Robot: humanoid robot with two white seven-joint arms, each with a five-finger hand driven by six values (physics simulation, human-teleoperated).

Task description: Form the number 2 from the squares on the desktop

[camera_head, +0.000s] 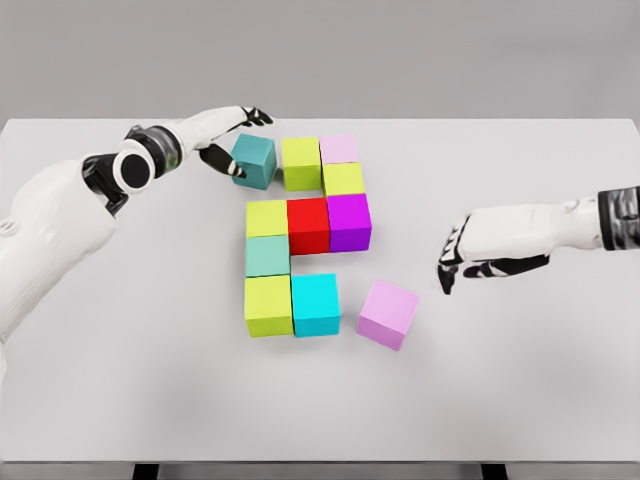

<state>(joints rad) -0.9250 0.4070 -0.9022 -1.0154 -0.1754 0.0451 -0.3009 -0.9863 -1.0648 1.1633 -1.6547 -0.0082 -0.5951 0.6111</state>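
Eleven cubes on the white counter, ten packed into a near-finished 2, one loose. Top row: teal cube at 9 o'clock, yellow-green cube in the middle, pale pink cube at 3 o'clock; the teal one is tilted slightly, just beside or touching its neighbour, cannot tell which. Below the pale pink sits a second yellow-green cube, then the magenta cube. Middle row runs from magenta toward 9 o'clock: red cube, yellow-green cube. Under that, mint cube, then another yellow-green cube, with cyan cube touching it at 3 o'clock. Lilac cube lies rotated, near the cyan one but apart, at its 3 o'clock. Left hand is at the teal cube, fingers around its 9 o'clock side and top edge, not gripping it. Right hand hovers at 3 o'clock of the lilac cube, well apart, fingers spread and loose, holding nothing.
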